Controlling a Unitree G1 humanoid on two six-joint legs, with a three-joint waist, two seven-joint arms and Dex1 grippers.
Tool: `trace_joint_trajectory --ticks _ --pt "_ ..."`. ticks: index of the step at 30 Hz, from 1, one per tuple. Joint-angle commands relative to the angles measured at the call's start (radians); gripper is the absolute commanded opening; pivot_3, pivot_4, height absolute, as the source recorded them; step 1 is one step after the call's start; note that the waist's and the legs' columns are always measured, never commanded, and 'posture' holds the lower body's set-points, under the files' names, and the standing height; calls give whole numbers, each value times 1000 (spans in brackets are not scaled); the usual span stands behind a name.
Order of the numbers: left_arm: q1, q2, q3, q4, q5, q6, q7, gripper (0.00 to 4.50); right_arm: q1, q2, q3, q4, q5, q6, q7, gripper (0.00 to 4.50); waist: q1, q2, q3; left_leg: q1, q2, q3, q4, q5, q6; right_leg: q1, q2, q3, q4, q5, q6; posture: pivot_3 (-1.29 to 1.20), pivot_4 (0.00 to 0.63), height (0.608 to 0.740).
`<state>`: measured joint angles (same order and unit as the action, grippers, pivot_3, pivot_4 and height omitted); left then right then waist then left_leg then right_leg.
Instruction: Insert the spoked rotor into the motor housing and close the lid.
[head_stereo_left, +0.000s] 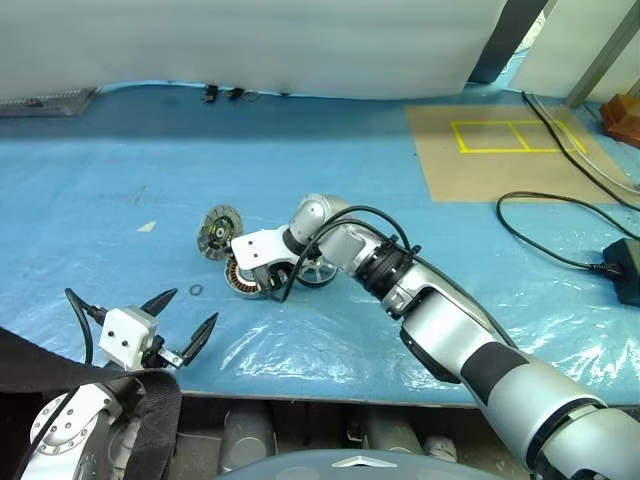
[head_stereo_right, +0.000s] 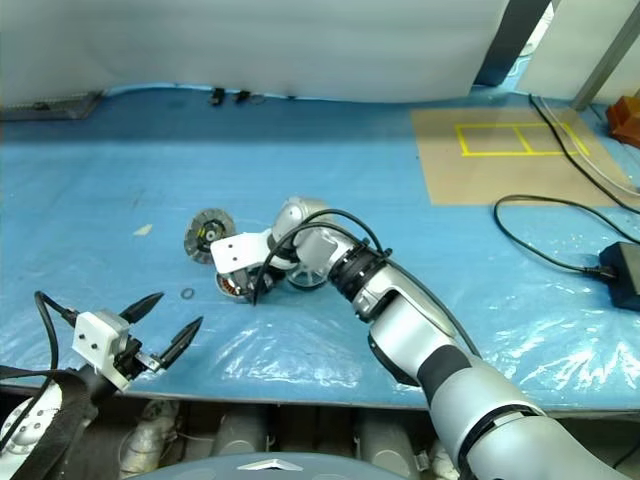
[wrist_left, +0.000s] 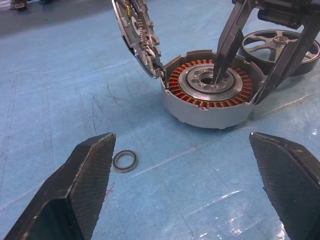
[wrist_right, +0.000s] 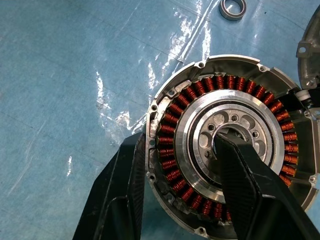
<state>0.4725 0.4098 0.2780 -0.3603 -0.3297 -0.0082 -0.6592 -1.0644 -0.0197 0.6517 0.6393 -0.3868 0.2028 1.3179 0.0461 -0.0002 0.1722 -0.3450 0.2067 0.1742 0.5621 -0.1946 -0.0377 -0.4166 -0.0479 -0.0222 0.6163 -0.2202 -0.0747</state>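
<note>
Nearest, at the lower left of the left eye view, the left gripper (head_stereo_left: 185, 312) hovers over the table's front edge with its jaws spread wide and empty. Just beyond it a small loose bearing ring (head_stereo_left: 196, 290) lies on the blue table (head_stereo_left: 120, 200).

At the centre of that frame sits the motor housing (wrist_left: 212, 87), open side up, its copper windings bare and no rotor inside. The right gripper (wrist_right: 177, 150) grips the housing's wall: one finger stands in the central hole, the other outside the rim, the jaws partly closed across the windings. The lid (head_stereo_left: 219, 231) stands tilted on edge at the housing's far left, touching its rim. The spoked rotor (wrist_left: 280, 42) lies on the table just behind and to the right of the housing, untouched.

As I judge it, the task has barely begun: the rotor is yet to be inserted and the lid yet to be closed.

The left wrist view shows the finger dipping into the hub and the rotor's spokes; the head views hide the finger behind the right arm. The right wrist view shows the straddled wall from above.
</note>
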Motion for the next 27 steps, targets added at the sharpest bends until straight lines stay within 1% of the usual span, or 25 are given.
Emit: trace_joint_trajectory --ticks 1,6,11,15,18,20,22,24,26,27 --pt "-3 11 0 -9 5 -23 -2 4500 38 -13 17 -10 14 38 37 2161 0 0 0 0 0 0 0 0 0 0 0 0 0 0 0 0 150 740" --pt "-4 17 1 -8 3 -18 -7 4500 55 -15 -7 -100 63 90 68 3769 -4 -1 0 -2 0 0 0 0 0 -2 0 0 0 0 0 0 150 740" --pt "-10 22 5 -10 -4 -9 -9 4500 51 -41 -36 -209 119 145 93 3769 -4 -3 1 -5 1 0 0 0 0 -5 1 0 0 0 0 0 150 740" --pt "-26 16 10 10 -5 -16 0 4500 33 -52 -103 -280 195 157 76 3769 -5 -4 2 -6 1 1 0 0 0 -6 2 0 0 0 -1 0 150 740" --pt "-43 4 19 18 -13 -17 17 4500 40 -44 -162 -305 254 151 40 3769 -5 -4 2 -5 2 1 0 0 0 -6 2 0 1 0 -1 0 150 740" --pt "-53 -6 26 19 -22 -18 31 4500 61 -59 -191 -319 276 93 5 3769 -5 -5 1 -5 2 1 0 0 0 -6 2 0 1 0 -1 0 150 740" --pt "-58 -21 37 22 -31 -21 52 4500 95 -76 -224 -343 303 74 -26 3769 -5 -6 1 -5 2 1 0 0 0 -6 2 0 0 0 -1 0 150 740" --pt "-54 -32 47 29 -24 -22 73 4500 135 -95 -265 -384 340 104 -52 3392 -4 -8 1 -6 1 1 0 0 0 -6 2 0 0 0 -1 0 150 740" --pt "-42 -41 51 27 -25 -13 91 4500 180 -119 -288 -431 356 105 -85 2881 -4 -9 1 -6 1 1 0 0 0 -6 2 0 0 0 -1 0 150 740" --pt "-38 -46 52 28 -25 -1 102 4500 203 -122 -307 -453 367 101 -117 2504 -4 -10 1 -6 1 1 0 0 0 -6 2 0 0 0 -1 0 150 740"
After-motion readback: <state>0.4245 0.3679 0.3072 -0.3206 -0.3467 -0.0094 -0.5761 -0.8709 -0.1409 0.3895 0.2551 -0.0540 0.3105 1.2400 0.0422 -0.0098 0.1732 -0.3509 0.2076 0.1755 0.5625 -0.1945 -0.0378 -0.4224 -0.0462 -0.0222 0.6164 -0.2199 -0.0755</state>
